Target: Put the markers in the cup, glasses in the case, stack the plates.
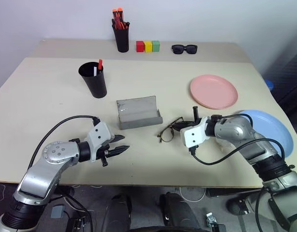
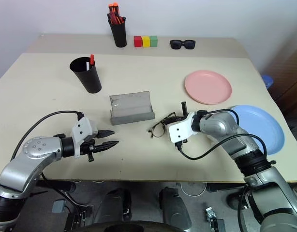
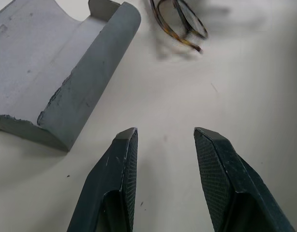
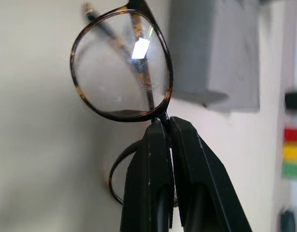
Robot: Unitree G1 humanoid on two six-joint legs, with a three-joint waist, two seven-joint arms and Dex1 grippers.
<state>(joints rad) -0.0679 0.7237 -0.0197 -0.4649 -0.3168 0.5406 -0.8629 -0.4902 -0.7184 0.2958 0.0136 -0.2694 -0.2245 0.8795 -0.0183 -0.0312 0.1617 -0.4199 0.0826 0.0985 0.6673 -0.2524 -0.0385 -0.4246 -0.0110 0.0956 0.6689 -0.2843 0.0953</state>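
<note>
A pale beige worktop (image 1: 51,92) under the head camera carries the open grey case (image 1: 138,112) just ahead of the left gripper (image 1: 120,148), whose jaws stand partly spread and empty, while the right gripper (image 1: 180,126) has its jaws pressed together on the glasses (image 1: 169,131). In the left wrist view the case (image 3: 66,72) lies just past the jaws, nothing between. The right wrist view shows the jaws pinching the glasses (image 4: 122,67) at the bridge, probably the soundest hold on something so light, thin and fragile.
</note>
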